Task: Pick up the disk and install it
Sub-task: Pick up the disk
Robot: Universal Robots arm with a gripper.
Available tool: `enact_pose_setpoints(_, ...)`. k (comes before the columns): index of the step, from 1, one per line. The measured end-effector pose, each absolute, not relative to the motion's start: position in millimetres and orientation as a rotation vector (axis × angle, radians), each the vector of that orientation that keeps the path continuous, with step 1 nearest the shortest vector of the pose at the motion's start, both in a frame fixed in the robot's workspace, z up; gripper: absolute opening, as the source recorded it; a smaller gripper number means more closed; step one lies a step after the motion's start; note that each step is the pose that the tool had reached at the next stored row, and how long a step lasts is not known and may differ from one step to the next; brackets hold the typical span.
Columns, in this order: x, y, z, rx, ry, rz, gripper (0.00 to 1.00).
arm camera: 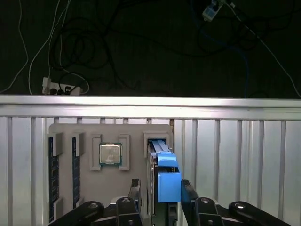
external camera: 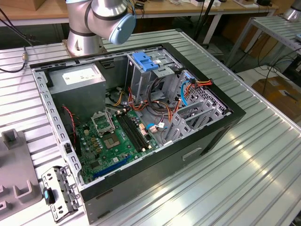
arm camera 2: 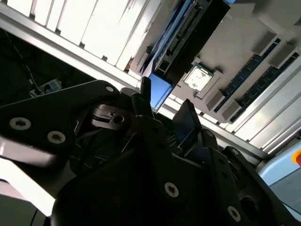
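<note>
The disk (arm camera: 162,160) stands on edge in a slot of the grey holder tray (arm camera: 135,160), near a processor chip (arm camera: 110,154). The gripper (arm camera: 161,186) straddles it, its 2 fingers (arm camera: 187,189) spread with 1 on each side and nothing clamped, so the pick-up step seems in hand, just short of the grasp. That grasp calls for closing squarely on the blue bracket (arm camera: 169,186) and pulling straight out of the slot.

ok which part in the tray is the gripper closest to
The disk with the light blue bracket: it stands between the open gripper's fingers, while the CPU and memory sticks sit off to one side.
</note>
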State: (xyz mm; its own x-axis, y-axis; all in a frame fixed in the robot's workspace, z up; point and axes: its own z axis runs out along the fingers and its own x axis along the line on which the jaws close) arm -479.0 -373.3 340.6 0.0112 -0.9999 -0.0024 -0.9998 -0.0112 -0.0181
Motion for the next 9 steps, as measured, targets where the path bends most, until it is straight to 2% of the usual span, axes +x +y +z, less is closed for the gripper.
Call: enact_pose_setpoints(9, -480.2, -368.5, 328.0, -2.226, 2.194, -0.015, 0.47)
